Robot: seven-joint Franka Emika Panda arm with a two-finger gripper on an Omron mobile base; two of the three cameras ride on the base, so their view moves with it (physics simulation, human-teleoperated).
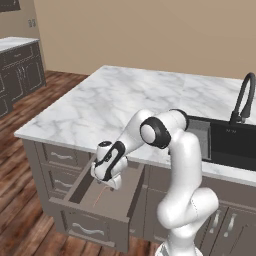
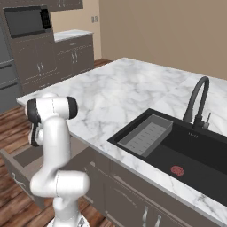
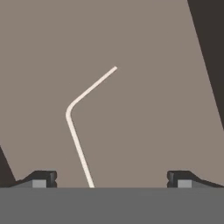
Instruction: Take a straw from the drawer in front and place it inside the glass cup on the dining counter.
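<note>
The drawer stands pulled out under the dining counter, and its flat grey-brown floor lies below my hand. The straw, a thin pale stick with a bend, rests on that floor; it is a faint pinkish line in the left base view. My gripper hangs just above the drawer's inside, open, pointing down. Its two dark fingertips stand wide apart, and the straw's lower part runs between them, untouched. The glass cup is out of view.
A black sink with a dark curved faucet and a grey rack is set into the counter to my right. Narrower drawers sit left of the open one. Dark wall cabinets and a microwave stand across the wooden floor.
</note>
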